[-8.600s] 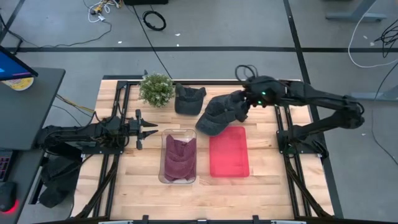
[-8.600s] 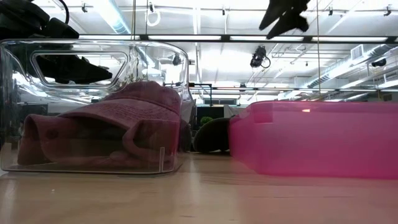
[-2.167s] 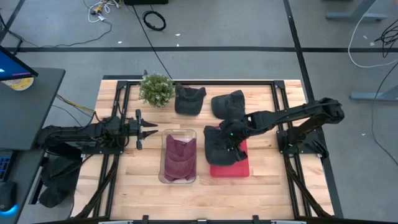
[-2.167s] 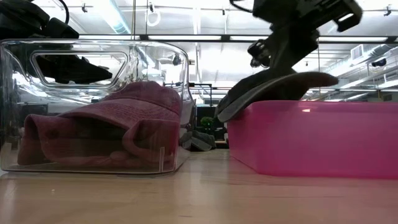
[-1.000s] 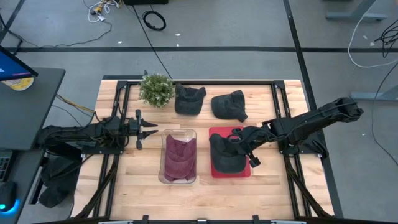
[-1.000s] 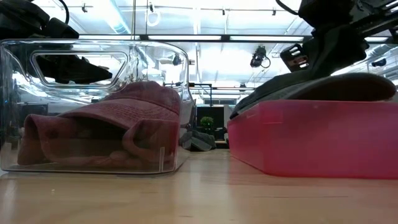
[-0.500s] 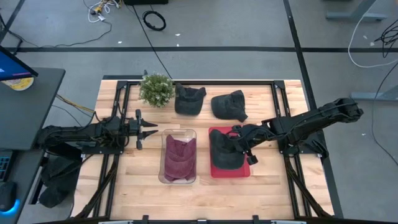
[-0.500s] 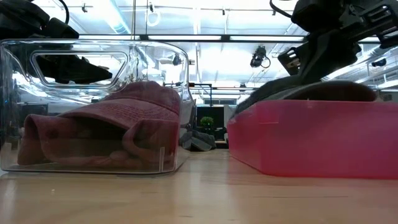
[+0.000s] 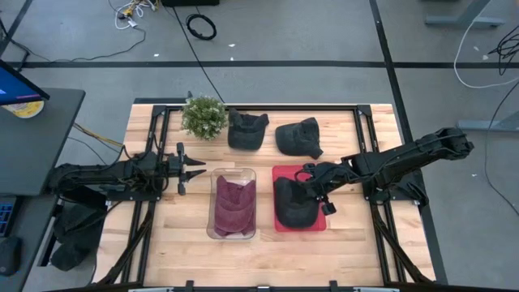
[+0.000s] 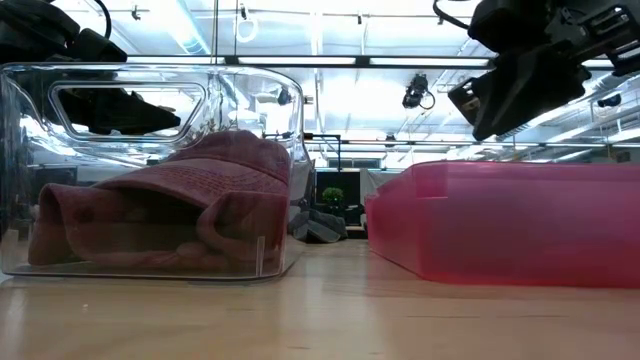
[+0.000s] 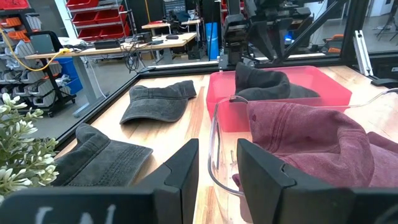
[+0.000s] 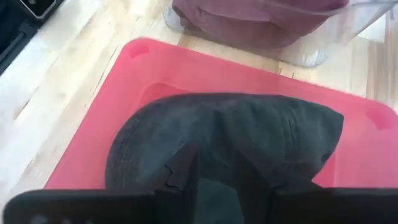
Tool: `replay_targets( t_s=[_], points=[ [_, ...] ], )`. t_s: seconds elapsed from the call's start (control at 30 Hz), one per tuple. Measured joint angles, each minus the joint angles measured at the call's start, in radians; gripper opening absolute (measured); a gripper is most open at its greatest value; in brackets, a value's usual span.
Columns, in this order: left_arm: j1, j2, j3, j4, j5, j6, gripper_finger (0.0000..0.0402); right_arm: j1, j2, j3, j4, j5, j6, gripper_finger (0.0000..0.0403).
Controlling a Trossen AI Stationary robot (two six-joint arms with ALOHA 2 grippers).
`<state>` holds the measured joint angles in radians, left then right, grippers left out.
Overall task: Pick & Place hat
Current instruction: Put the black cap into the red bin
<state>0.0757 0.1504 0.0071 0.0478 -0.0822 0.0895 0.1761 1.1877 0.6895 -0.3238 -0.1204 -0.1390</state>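
A dark grey hat (image 9: 292, 205) lies crown-up on the floor of the pink bin (image 9: 319, 221), and also shows in the right wrist view (image 12: 224, 134). My right gripper (image 9: 313, 186) hovers open just above the hat's far-right part. In the low view it (image 10: 510, 100) stands clear above the bin's rim (image 10: 500, 168), with the hat hidden behind the bin wall. My left gripper (image 9: 193, 172) waits open at the table's left, pointing at the clear bin (image 9: 216, 175).
A maroon hat (image 9: 234, 204) fills the clear bin left of the pink one. Two more dark hats (image 9: 246, 130) (image 9: 298, 136) lie on the wood behind the bins, next to a small potted plant (image 9: 203, 116). Black frame rails run along both table sides.
The dark hat has sunk into the pink bin: its brim stood above the rim in the low view a second ago and now lies below it. My right gripper has come down toward the near edge and stays above the rim.
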Motion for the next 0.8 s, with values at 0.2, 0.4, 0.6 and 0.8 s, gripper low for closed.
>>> replay_targets(
  t_s=[0.2, 0.4, 0.6, 0.8],
  points=[
    [0.000, 0.000, 0.000, 0.000, 0.000, 0.000, 0.0115, -0.005, -0.008, 0.000, -0.144, 0.088, 0.009, 0.0107],
    [0.000, 0.000, 0.000, 0.000, 0.000, 0.000, 0.0115, -0.006, -0.012, 0.000, -0.253, 0.231, 0.077, 0.0107],
    [0.000, 0.000, 0.000, 0.000, 0.000, 0.000, 0.0115, -0.010, -0.011, 0.000, -0.248, 0.288, 0.162, 0.0104],
    [0.000, 0.000, 0.000, 0.000, 0.000, 0.000, 0.0115, -0.038, 0.006, -0.042, -0.237, 0.286, 0.192, 0.0081]
  ],
)
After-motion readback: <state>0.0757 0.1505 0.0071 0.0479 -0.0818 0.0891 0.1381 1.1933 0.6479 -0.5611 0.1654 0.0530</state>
